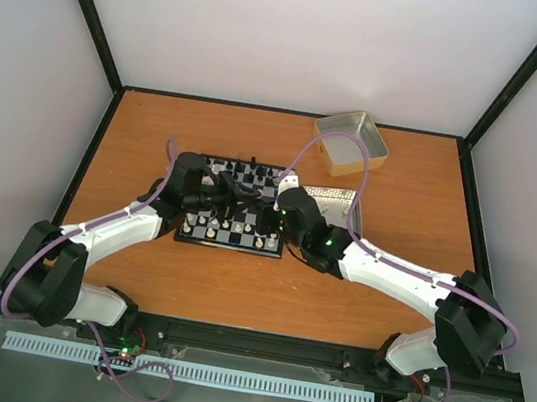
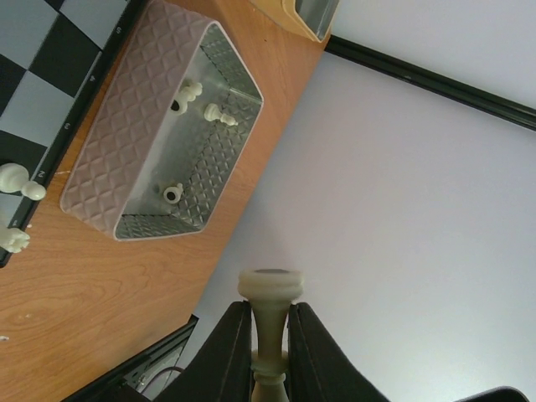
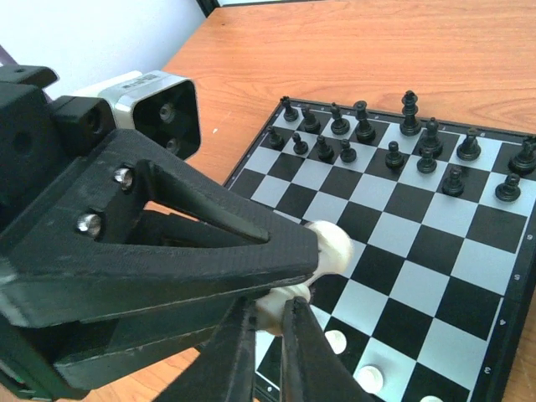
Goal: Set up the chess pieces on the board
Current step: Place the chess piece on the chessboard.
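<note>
both arms reach in from the near edge, elbows swung outward, wrists meeting over the board (image 3: 381,268). the left gripper (image 2: 270,310) is clamped on a cream-white piece (image 2: 269,286), its flat base sticking out past the fingertips. the right gripper (image 3: 270,311) comes up beneath it, fingers pinched narrow on a cream lump (image 3: 276,303); whether that is the same piece is hard to tell. the right arm partly hides the patterned tin (image 2: 126,142), which holds three white pieces (image 2: 219,113).
</note>
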Tool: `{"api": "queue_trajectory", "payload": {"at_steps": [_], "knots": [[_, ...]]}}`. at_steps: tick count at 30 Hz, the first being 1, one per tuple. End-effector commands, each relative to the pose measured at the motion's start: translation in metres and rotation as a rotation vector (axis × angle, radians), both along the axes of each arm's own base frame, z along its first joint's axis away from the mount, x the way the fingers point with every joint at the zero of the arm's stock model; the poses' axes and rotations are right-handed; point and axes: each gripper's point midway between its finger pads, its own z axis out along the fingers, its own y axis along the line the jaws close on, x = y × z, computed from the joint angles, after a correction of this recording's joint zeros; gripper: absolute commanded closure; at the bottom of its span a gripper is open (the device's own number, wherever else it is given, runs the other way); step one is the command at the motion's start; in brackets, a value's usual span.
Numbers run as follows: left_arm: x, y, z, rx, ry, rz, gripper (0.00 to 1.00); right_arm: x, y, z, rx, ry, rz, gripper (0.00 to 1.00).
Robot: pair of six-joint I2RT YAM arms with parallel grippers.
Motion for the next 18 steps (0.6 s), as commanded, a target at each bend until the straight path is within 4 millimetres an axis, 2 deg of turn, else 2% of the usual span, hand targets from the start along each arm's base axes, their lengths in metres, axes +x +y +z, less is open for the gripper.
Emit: {"api": "queue_trajectory", "payload": {"at_steps": [1,4,8,13,16,18], "knots": [[-0.007,-0.003,0.007,-0.038,0.005,-0.025,0.90,0.005,-0.001,0.004,-0.031,-0.025,-0.033,0.97],[-0.007,-0.003,0.005,-0.033,0.005,-0.026,0.87,0.003,-0.001,0.002,-0.038,-0.016,-0.031,0.97],[-0.008,-0.003,0.001,-0.024,0.010,-0.034,0.78,0.000,-0.001,0.003,-0.034,-0.001,-0.023,0.97],[-0.010,-0.002,-0.004,0.004,0.011,-0.042,0.60,-0.001,0.002,-0.001,-0.049,0.037,-0.020,0.97],[-0.012,0.004,-0.007,0.052,-0.007,-0.032,0.51,-0.003,0.002,-0.006,-0.075,0.085,-0.019,0.97],[-0.011,0.015,-0.012,0.128,-0.036,-0.005,0.49,-0.004,0.002,-0.009,-0.097,0.129,-0.017,0.97]]}}
